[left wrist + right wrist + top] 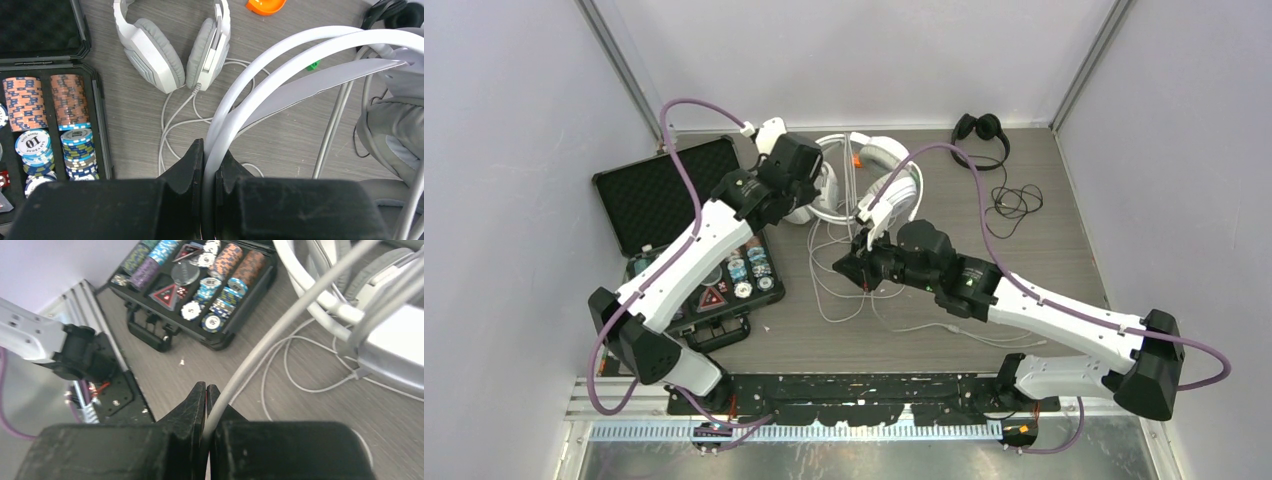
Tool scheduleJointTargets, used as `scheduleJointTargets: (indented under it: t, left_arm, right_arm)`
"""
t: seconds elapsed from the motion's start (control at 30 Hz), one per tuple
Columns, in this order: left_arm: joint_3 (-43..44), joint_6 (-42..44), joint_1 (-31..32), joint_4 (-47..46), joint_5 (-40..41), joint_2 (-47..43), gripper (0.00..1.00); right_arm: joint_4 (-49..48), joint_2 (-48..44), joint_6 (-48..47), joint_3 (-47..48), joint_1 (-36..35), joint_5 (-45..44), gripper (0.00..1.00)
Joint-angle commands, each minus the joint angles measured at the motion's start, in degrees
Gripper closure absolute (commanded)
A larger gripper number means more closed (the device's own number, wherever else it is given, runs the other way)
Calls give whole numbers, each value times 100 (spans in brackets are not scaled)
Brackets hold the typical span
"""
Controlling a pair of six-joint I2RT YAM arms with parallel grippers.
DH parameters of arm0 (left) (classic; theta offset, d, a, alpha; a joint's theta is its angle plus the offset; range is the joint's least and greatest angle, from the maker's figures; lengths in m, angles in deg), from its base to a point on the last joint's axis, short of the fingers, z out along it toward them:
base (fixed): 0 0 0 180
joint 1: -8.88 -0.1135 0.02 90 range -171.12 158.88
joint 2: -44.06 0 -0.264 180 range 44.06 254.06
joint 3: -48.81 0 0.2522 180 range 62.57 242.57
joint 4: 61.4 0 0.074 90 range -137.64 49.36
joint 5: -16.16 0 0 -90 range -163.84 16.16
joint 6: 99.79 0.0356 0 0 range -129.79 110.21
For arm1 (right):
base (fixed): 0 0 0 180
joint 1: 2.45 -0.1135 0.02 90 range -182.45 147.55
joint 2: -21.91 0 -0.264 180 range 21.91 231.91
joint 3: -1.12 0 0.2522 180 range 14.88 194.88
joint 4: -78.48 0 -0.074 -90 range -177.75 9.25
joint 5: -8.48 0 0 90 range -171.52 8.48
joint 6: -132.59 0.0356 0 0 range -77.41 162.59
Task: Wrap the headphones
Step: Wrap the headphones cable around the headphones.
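Pinching white headband (222, 125) in left jaws, cable (260, 359) in right jaws

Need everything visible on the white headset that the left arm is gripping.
The held white headset is a large over-ear model, plastic by its look: two thin white arches form the headband, a flat pale grey strap under them, a grey padded ear cushion at one end. The left end effector is shut on the arches, band tilted over the table. A taut pale cable passes to the right end effector, shut on it; whether it is this headset's I cannot tell.
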Motion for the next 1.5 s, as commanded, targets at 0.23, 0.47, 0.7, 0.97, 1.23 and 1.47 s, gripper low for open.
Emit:
scheduleJointTargets:
  t: [0.23,0.47,0.7,0.97,1.23,1.47]
  left_arm:
    - [416,-516,-30,-385,308,-581,100]
    - [538,-475,-30,-248,376,-655,100]
    - [629,-485,-29,-186,421,-725,100]
    - [714,-462,-24,-169,469,-777,100]
    - [861,-371,-29,-204,509,-773,100]
    - [1102,-169,-110,-283,554,-711,100]
  right_arm:
    - [-1679,-167,-834,-1216,-125,-575,89]
    - [-2427,-168,-859,-1885,-235,-225,87]
    - [-2968,-10,-822,-2366,-307,-384,86]
    - [-3659,185,-571,-2921,-415,-697,85]
    - [-4221,343,-192,-3466,-435,-1061,89]
    - [-4596,213,193,-3906,-436,-1453,100]
